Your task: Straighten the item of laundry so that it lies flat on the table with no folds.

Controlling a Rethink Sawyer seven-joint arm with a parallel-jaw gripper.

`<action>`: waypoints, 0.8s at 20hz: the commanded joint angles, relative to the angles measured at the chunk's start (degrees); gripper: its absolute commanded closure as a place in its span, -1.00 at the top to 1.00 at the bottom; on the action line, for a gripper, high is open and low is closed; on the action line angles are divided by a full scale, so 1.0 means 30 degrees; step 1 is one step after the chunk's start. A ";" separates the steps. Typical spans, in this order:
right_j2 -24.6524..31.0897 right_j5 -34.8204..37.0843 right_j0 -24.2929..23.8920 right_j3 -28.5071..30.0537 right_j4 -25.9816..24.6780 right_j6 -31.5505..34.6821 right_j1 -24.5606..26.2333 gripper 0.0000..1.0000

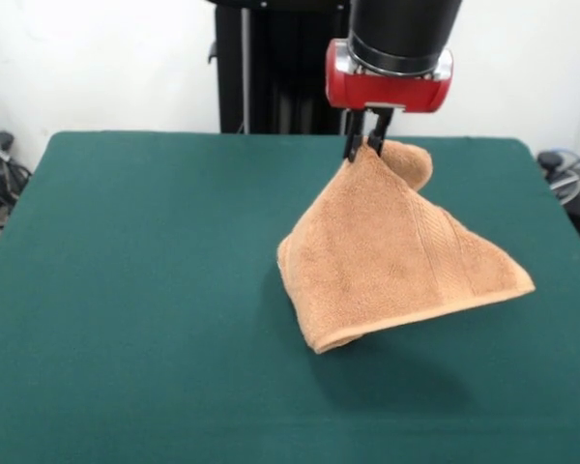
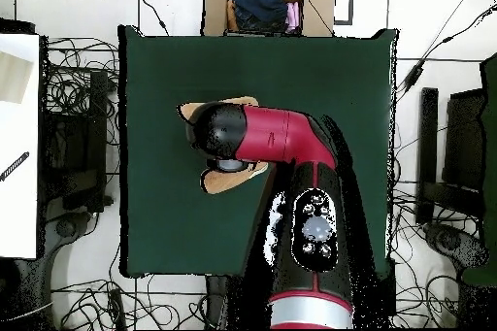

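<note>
The peach-orange towel (image 1: 396, 251) hangs in the air from a pinch in its middle part, draped in a cone with a woven border band down its right side. Its lowest fold hangs just above the green table (image 1: 135, 290). My gripper (image 1: 365, 147) is shut on the towel's middle part, right of the table's middle in the front view. In the overhead view the arm's head (image 2: 221, 131) covers the gripper, and only towel edges (image 2: 225, 181) show around it on the table (image 2: 155, 211). The white label is not visible.
A cardboard box (image 2: 267, 5) with dark clothing stands beyond the table's far edge in the overhead view. Cables and black equipment lie on the floor on both sides. The robot's pedestal (image 1: 275, 68) stands behind the table in the front view.
</note>
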 commanded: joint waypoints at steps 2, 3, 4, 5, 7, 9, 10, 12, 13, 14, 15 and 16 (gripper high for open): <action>0.1908 -0.0759 -0.0398 0.1993 -0.0552 -0.0374 -0.0246 -1.00; 0.1915 -0.0747 -0.0405 0.1998 -0.0564 -0.0406 -0.0271 -1.00; 0.1903 -0.0702 -0.0388 0.1980 -0.0581 -0.0403 -0.0297 -1.00; 0.1912 -0.0635 -0.0401 0.1979 -0.0580 -0.0433 -0.0324 -1.00; 0.1926 -0.0670 -0.0409 0.1998 -0.0627 -0.0477 -0.0363 -1.00; 0.1928 -0.0725 -0.0440 0.2118 -0.0616 -0.0494 -0.0425 -1.00; 0.1913 -0.0696 -0.0436 0.2093 -0.0619 -0.0485 -0.0463 -1.00; 0.2042 -0.0548 -0.0604 0.2170 -0.0441 -0.0641 -0.0605 -1.00; 0.2088 -0.0405 -0.0687 0.2181 -0.0367 -0.0727 -0.0712 -1.00; 0.2100 -0.0230 -0.0744 0.2192 -0.0318 -0.0785 -0.0871 -1.00; 0.2127 0.0117 -0.0794 0.2143 -0.0239 -0.0864 -0.1049 -1.00; 0.2157 0.0423 -0.0835 0.2102 -0.0167 -0.0931 -0.1237 -1.00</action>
